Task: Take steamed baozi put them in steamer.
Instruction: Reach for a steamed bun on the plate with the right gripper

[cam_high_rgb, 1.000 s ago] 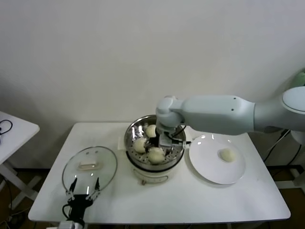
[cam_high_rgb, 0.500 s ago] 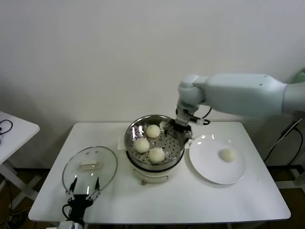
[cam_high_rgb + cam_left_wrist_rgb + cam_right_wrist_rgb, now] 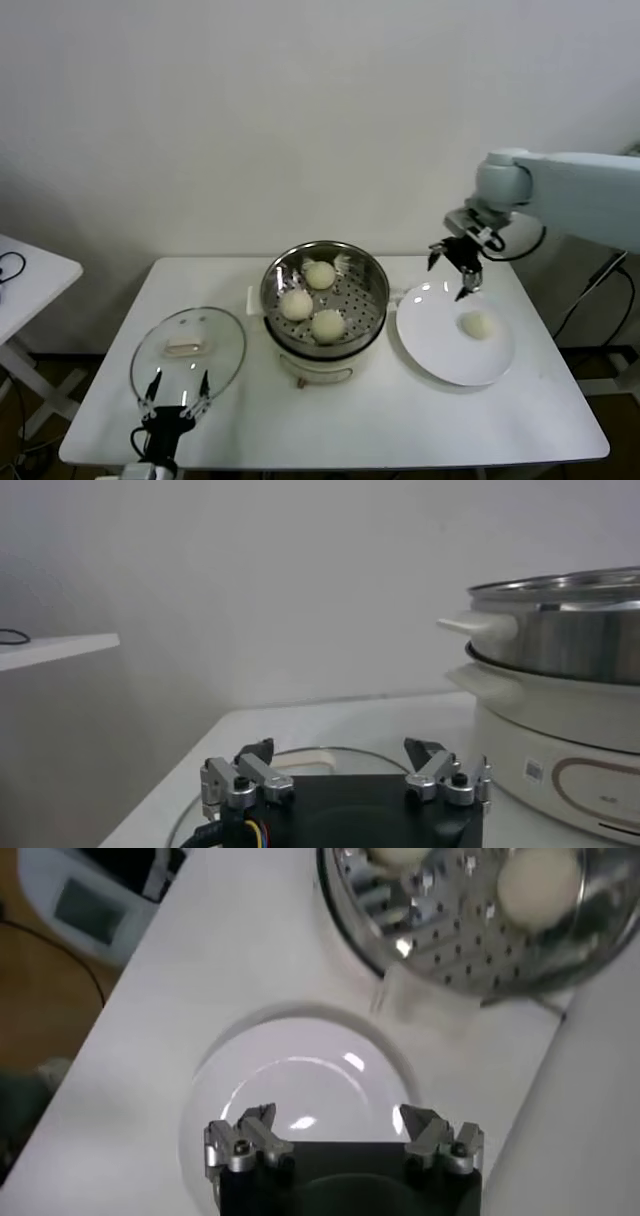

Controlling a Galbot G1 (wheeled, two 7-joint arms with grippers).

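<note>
Three cameras: one wide from above, two close on the wrists.
The head view looks forward and down over the whole table [image 3: 400, 420]. The left wrist view sits low, facing the steamer [image 3: 560, 660] side-on; the right wrist view looks down on the plate [image 3: 300, 1063], sharing the steamer.

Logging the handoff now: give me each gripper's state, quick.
Left gripper: open, empty, parked low beside the round glass lid.
Right gripper: open, empty, above the flat white plate.
</note>
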